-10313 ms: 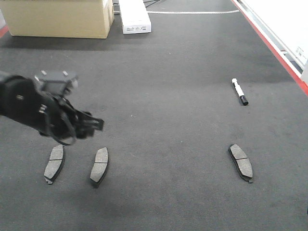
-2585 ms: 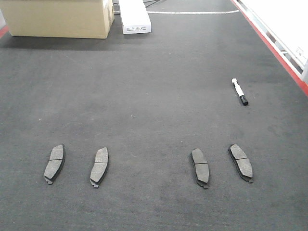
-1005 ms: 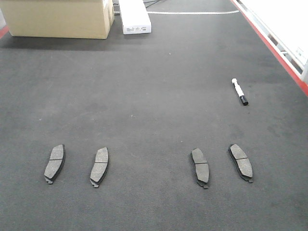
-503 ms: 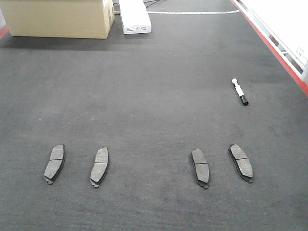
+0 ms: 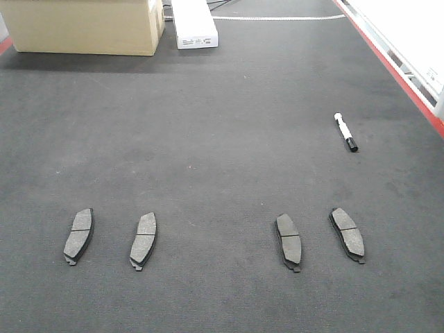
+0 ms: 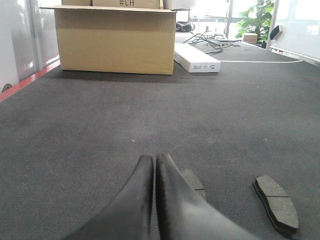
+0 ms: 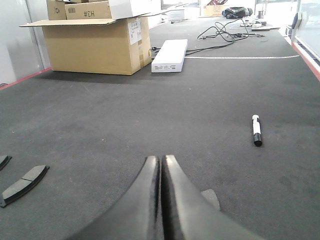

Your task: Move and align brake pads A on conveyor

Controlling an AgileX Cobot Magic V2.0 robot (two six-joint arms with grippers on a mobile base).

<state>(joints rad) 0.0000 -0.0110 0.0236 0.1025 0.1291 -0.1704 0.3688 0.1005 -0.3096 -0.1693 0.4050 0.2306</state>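
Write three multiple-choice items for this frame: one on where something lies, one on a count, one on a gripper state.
1. Where does the pen lie on the belt?
A. Between the two left pads
B. Beyond the pads, toward the right edge
C. On the cardboard box

2. How many pads lie on the belt?
A. Two
B. Three
C. Four

3. How do the left gripper's jaws stand?
A. Shut on nothing
B. Wide open
C. Shut on a pad

Key: 1 B, the pen sits farther up the belt, near the red frame. 2 C, the front view shows pads at and. 3 A, the left wrist view shows the fingertips pressed together, nothing between them.
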